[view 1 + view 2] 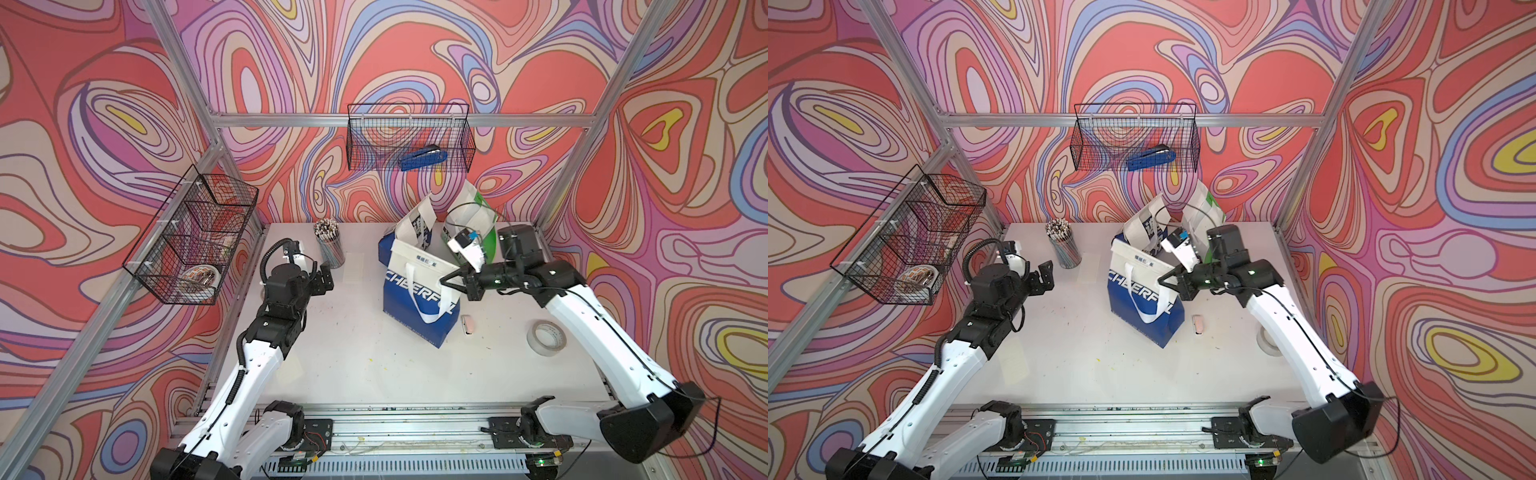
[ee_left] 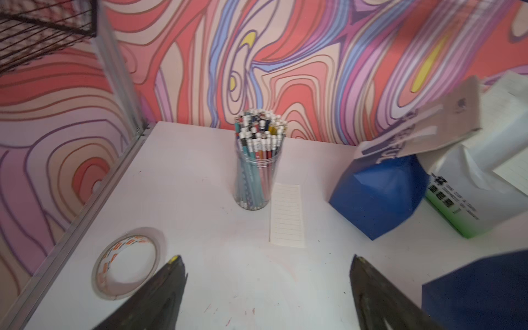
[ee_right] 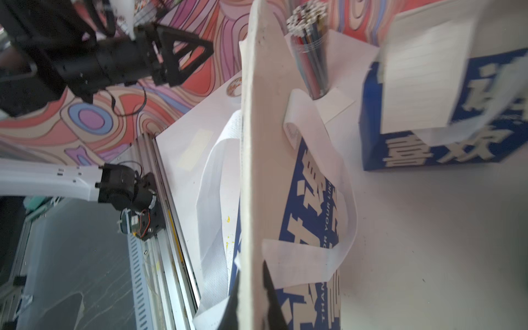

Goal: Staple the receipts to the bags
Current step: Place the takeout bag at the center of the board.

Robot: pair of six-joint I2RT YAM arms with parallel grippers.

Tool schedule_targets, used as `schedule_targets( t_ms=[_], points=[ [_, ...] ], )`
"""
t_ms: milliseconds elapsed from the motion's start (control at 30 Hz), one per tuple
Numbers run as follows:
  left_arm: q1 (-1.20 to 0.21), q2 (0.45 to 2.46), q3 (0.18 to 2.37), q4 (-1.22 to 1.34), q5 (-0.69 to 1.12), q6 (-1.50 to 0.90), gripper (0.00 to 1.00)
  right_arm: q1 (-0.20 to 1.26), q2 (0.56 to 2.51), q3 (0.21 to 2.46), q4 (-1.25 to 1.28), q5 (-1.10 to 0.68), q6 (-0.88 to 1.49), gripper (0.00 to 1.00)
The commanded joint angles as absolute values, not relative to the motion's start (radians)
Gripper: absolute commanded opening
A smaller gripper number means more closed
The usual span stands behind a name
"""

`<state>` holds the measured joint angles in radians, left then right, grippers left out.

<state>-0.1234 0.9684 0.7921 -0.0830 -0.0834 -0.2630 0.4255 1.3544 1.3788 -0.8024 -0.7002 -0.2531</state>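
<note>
Our right pincer (image 1: 448,279) pinches the top rim of the CHEERFUL bag (image 1: 415,307) held up off the bench (image 1: 353,353). Our left pincer (image 2: 265,260) hangs spread near a loose receipt (image 2: 286,215). The character-printed bag (image 3: 428,154) and green-white bag (image 2: 463,211) carry slips (image 3: 423,80), stapled or not we cannot tell; this one seems left.

Both top views look steeply down from above the near edge of the surface (image 1: 374,365). The wrist views sit close and low, sharing the pencil cup (image 2: 257,165).

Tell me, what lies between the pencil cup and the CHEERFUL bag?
One receipt lies flat on the table between cup and bag, seen in a top view.
</note>
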Motion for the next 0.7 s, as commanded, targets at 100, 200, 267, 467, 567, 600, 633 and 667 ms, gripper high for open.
schedule_targets(
  t_ms=[100,200,267,467,567,600,633,667],
  points=[
    [0.042,0.993,0.810,-0.230,0.083,-0.430,0.91,0.555,1.529,1.497,-0.806,-0.736,-0.606,0.00],
    [0.083,1.051,0.858,-0.314,0.121,-0.467,0.90,0.558,1.576,1.497,-0.845,-0.749,-0.720,0.00],
    [0.096,1.086,0.885,-0.352,0.134,-0.497,0.90,0.557,1.595,1.485,-0.857,-0.751,-0.772,0.00],
    [0.098,1.143,0.897,-0.326,0.167,-0.530,0.89,0.556,1.623,1.453,-0.865,-0.657,-0.834,0.01],
    [0.098,1.179,0.901,-0.282,0.224,-0.543,0.83,0.552,1.611,1.456,-0.884,-0.581,-0.834,0.22],
    [0.097,1.193,0.900,-0.271,0.243,-0.547,0.82,0.549,1.604,1.454,-0.893,-0.567,-0.843,0.34],
    [0.095,1.201,0.897,-0.271,0.236,-0.568,0.81,0.548,1.599,1.455,-0.899,-0.562,-0.846,0.39],
    [0.092,1.204,0.887,-0.224,0.231,-0.586,0.81,0.544,1.595,1.459,-0.907,-0.564,-0.846,0.42]
  ],
)
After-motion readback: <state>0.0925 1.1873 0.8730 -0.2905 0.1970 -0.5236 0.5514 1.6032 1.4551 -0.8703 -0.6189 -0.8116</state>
